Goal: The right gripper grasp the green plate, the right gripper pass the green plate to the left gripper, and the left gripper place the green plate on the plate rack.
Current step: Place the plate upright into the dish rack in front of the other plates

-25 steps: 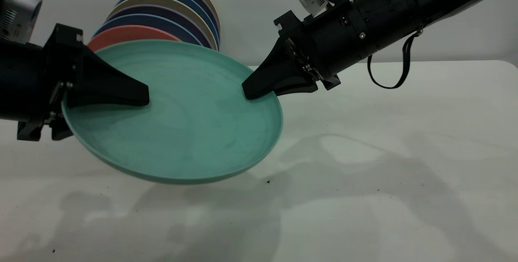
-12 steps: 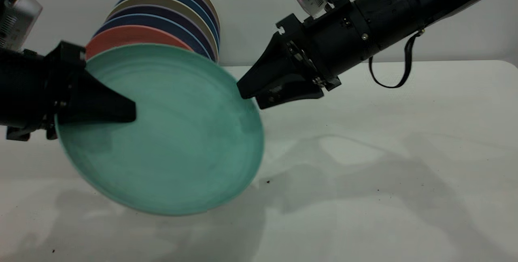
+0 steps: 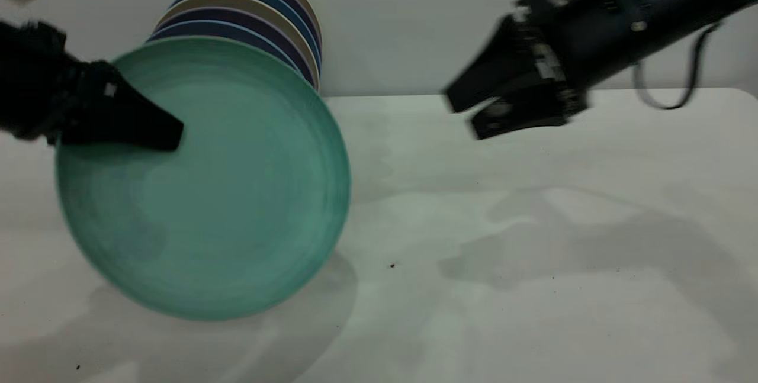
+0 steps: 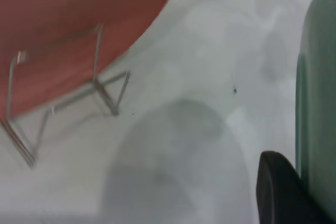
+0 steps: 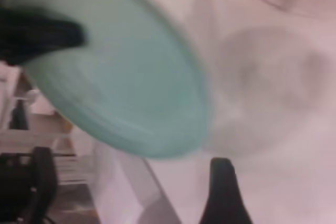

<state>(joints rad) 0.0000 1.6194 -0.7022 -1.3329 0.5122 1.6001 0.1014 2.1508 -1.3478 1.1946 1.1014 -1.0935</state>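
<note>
Left end effector [image 3: 148,128] is clamping the green plate [image 3: 204,179] at its rim, holding it tilted above the bench [image 3: 533,253], in front of the plate rack [image 4: 63,103] stack. Right end effector [image 3: 468,113] is hanging open, well apart.

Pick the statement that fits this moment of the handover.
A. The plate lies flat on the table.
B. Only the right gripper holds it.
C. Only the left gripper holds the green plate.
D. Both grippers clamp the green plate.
C: the left gripper is clamped on the green plate, while the right gripper hangs open, well clear of it.
</note>
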